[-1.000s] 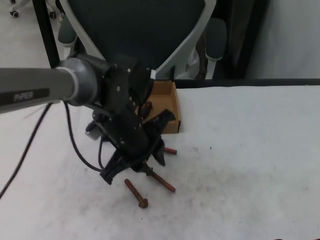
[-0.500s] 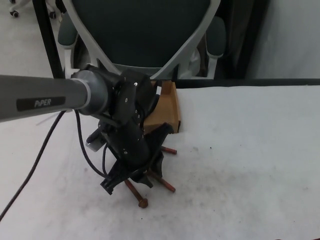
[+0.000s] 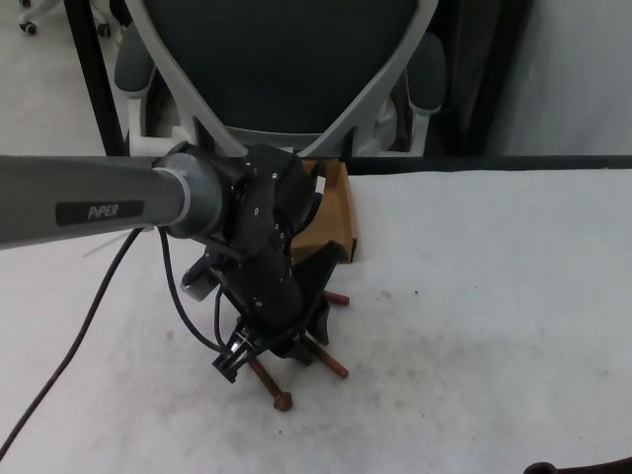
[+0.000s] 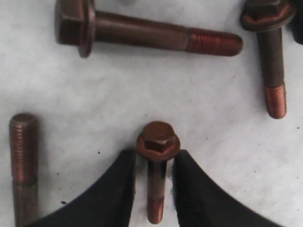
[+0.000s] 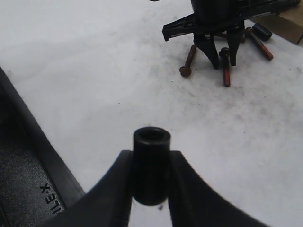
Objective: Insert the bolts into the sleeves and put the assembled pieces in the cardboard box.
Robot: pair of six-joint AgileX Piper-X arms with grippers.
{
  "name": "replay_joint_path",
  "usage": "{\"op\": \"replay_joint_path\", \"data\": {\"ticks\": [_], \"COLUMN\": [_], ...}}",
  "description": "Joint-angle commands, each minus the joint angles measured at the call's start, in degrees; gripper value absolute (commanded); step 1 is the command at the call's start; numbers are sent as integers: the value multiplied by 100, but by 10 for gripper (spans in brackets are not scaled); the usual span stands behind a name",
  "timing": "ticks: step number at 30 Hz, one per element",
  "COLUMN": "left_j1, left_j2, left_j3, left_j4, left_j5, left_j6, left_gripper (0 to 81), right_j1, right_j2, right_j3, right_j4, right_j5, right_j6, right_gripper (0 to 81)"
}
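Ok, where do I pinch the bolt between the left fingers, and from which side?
I'd take the plain shank just behind the flanged head, from straight above. The bolt lies flat on the bench, shank already between the fingers of the left gripper, one each side.

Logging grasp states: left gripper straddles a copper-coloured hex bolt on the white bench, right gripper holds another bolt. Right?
No: the right wrist view shows the right gripper holding a black cylindrical sleeve, not a bolt. The left gripper does straddle a copper-coloured hex bolt on the white bench.
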Motion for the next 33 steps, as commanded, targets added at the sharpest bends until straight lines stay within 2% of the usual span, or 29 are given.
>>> {"op": "replay_joint_path", "data": {"ticks": [1, 4, 9, 10, 17, 27, 33], "left_j1": [14, 14, -2, -1, -4, -21, -21], "left_j2": [26, 26, 26, 12, -279, -840, -1436], "left_j3": [-34, -34, -34, -34, -34, 24, 554], "left_j4": [-45, -45, -45, -45, -152, -534, -1201], "left_j5": [-299, -369, -611, -639, -1227, -1529, -1602], "left_j6": [-8, 43, 558, 653, 1459, 2833, 3095], "left_gripper": [266, 215, 19, 7, 8, 8, 8], "right_j1": [18, 18, 18, 18, 18, 7, -62], "right_j2": [-44, -44, -44, -44, -27, 683, 1287], "right_j3": [-21, -21, 253, 338, 769, 904, 893], "right_j4": [-102, -102, -468, -646, -1477, -2160, -2537], "right_j5": [-22, -22, -22, -22, -344, -916, -1286], "right_j6": [-50, -50, -50, -50, -32, -3, 87], "right_gripper": [3, 3, 3, 3, 3, 3, 3]}}
